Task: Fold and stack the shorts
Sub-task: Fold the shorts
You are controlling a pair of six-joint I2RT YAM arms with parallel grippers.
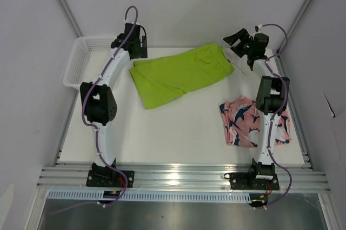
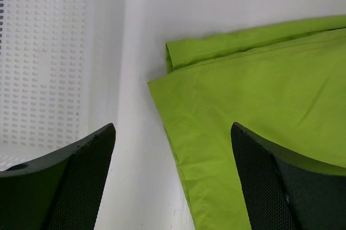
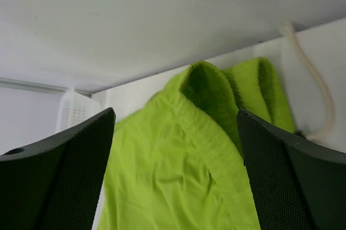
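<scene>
The left tool (image 2: 173,133) and right tool (image 3: 175,112) both stood wide open, gripping nothing, at either end of the lime-green shorts (image 1: 178,73), which lay across the bench's (image 1: 162,133) upper middle. The coral-pink shorts (image 1: 243,119) lay at lower right, and the basket (image 1: 78,60) sat at upper left.

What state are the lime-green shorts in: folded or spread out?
Folded once, it appears, leg over leg: the lime-green shorts show a single leg outline from above, and the left wrist view shows a second layer at their edge.
</scene>
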